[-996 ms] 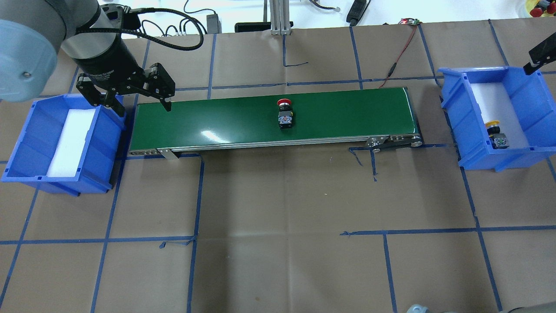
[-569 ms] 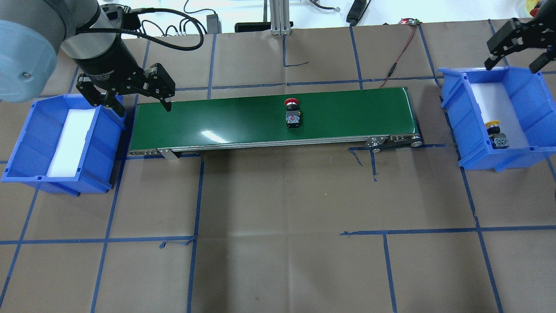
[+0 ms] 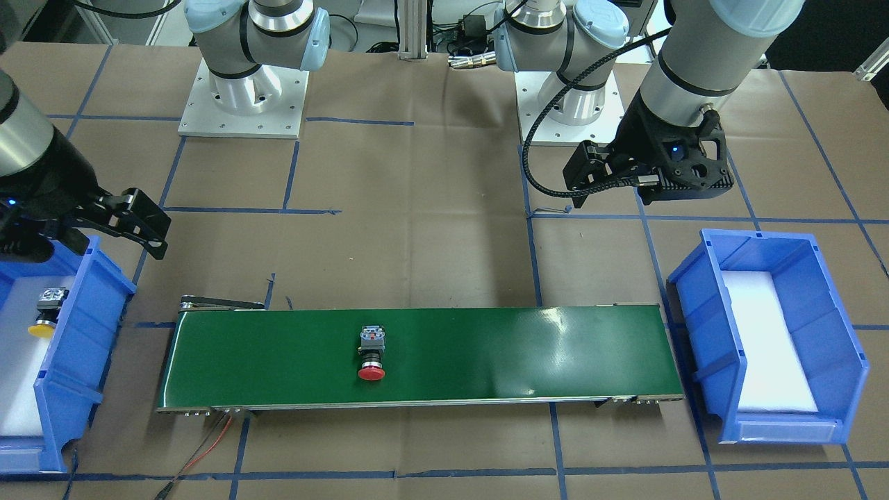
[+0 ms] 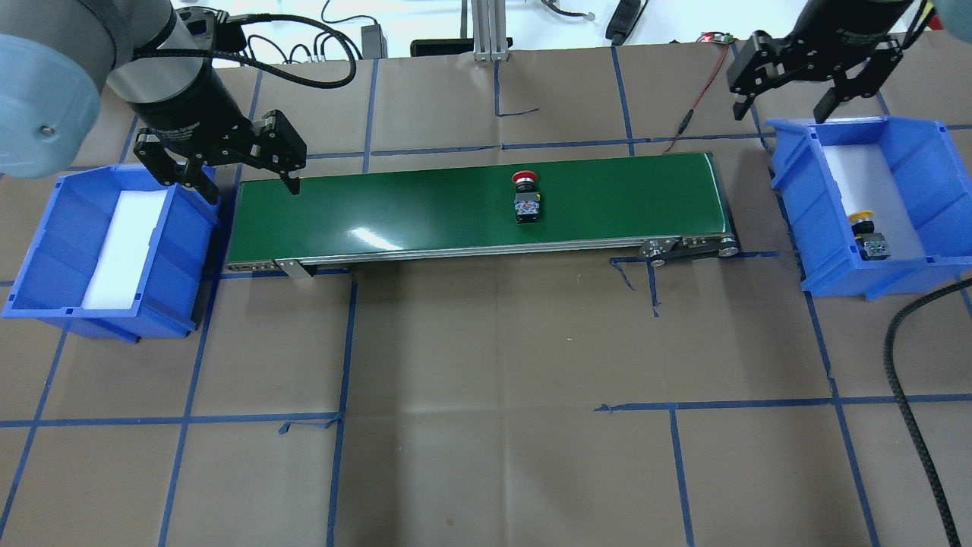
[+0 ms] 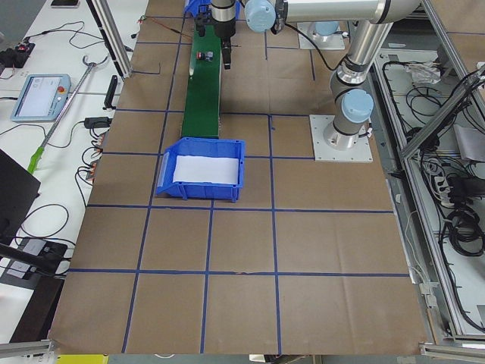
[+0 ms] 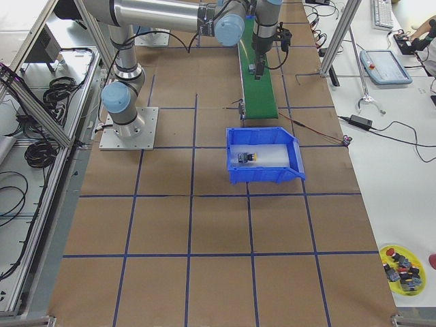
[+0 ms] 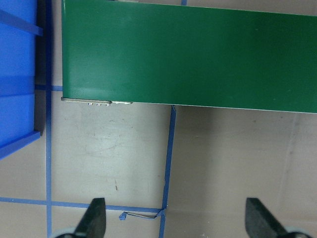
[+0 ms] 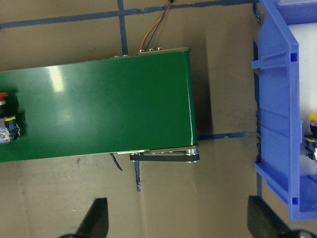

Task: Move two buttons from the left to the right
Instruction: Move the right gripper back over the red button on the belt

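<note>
The red button (image 4: 525, 199) lies on its side on the green conveyor belt (image 4: 395, 205), right of the belt's middle; it also shows in the front view (image 3: 371, 357) and at the left edge of the right wrist view (image 8: 4, 126). The yellow button (image 4: 866, 232) lies in the right blue bin (image 4: 923, 182), near its front. My left gripper (image 4: 250, 186) is open and empty above the table just in front of the belt's left part. My right gripper (image 4: 780, 110) is open and empty above the front edge of the belt's right end.
The left blue bin (image 4: 45, 251) holds only a white foam pad. A red and black wire (image 4: 695, 106) runs from the belt's right end to the far edge. Blue tape lines cross the brown table. A black cable (image 4: 911, 403) hangs at the right.
The red button has ridden rightward on the belt. My right gripper has come in from the right edge and moved left to above the belt's right end. The left arm has stayed still.
</note>
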`<state>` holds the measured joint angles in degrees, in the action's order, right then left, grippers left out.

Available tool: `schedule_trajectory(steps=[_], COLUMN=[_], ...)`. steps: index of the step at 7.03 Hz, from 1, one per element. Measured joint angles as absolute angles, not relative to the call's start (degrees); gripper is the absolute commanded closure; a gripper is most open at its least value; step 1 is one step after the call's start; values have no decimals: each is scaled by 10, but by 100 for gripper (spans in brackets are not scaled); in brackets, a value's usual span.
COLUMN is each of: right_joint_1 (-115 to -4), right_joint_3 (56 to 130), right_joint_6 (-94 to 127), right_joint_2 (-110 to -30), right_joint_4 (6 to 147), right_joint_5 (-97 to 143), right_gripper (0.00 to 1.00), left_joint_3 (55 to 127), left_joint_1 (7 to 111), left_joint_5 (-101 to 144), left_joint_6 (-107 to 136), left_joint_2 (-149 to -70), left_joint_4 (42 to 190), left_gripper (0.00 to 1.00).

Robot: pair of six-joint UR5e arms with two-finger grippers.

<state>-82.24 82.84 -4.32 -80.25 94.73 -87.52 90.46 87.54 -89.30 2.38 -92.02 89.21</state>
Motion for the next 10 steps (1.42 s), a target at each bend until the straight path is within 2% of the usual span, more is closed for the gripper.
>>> schedule_trajectory(steps=[5,10], right_joint_1=[-876,-877], right_joint_3=[964,978], right_joint_6=[-34,-34], right_joint_2=[-806,-757], right_joint_4=[1157,1180], right_joint_5=[-858,-856], right_gripper=[0,0], left_joint_3=[905,905], left_joint_1=[875,875], left_joint_5=[-893,-893], left_joint_6=[24,24], left_joint_2=[-919,-919], left_joint_4=[892,892], left_gripper=[0,0])
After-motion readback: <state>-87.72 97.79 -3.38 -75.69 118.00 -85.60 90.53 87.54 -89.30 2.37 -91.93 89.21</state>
